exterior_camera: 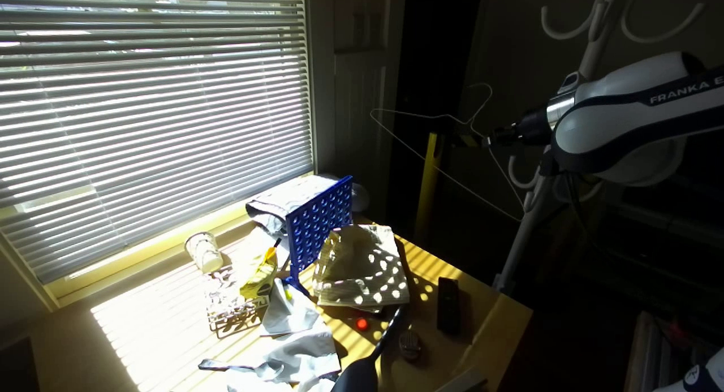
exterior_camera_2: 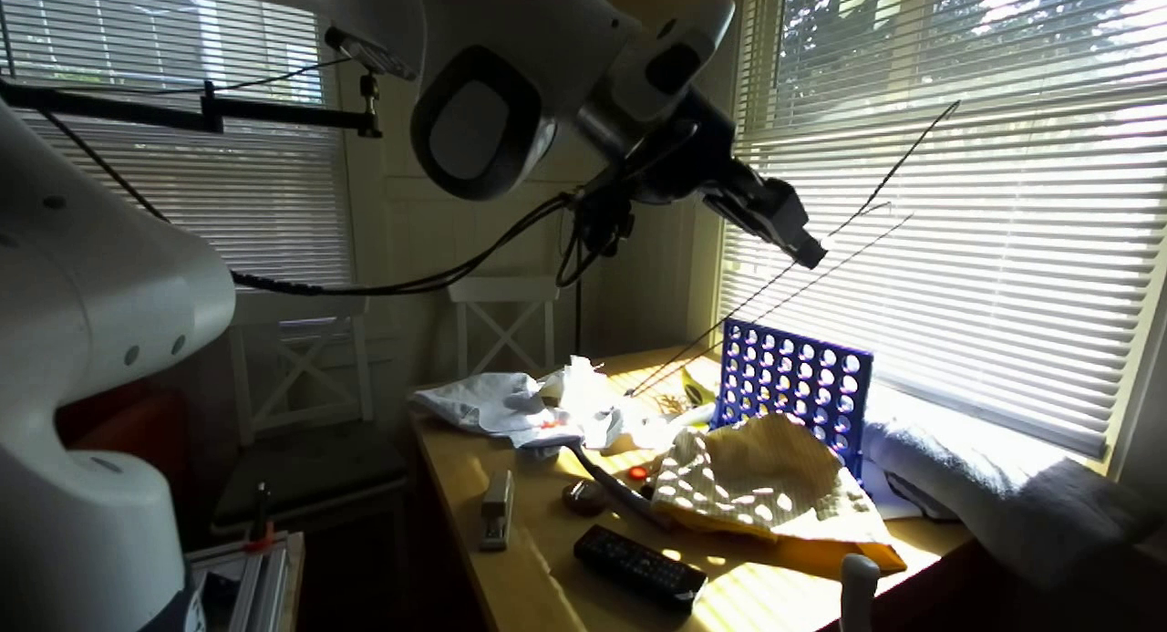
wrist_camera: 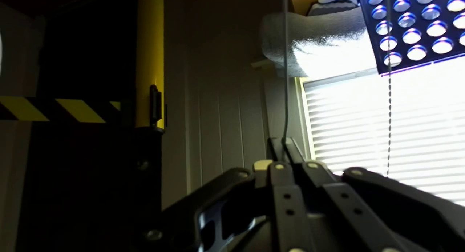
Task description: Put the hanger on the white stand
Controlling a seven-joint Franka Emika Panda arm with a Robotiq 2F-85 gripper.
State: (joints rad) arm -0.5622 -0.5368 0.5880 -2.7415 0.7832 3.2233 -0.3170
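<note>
“Gripper [wrist_camera: 285,150] first: how is it set, and is anything held?”

“Its jaws stand nearly together in the wrist view, and a wire of the hanger [wrist_camera: 286,74] is pinched between them. In an exterior view that pinch is seen on one shoulder, just below the hook [exterior_camera: 491,91].”

“Where is the hanger held, taken from the white stand [exterior_camera: 523,242]?”

“In the air, beside the stand, with the hook uppermost. One lower corner is seen right at the edge of the pole, but whether the pole is touched cannot be told.”

“Which step is judged to be in hand?”

“Carrying, by all appearances: the grasp is made and the hanging is not yet done.”

“What is called for next?”

“Most likely, the hook must be brought to one of the stand's upper hook arms [exterior_camera: 565,37], lifted over the upturned tip, then lowered into the curve. Since the hook's mouth seems to be faced away from the stand, a turn of the wrist may be needed. The thin outline could be caught on the pole. Only once its weight is borne by the stand should the jaws be parted.”
</note>
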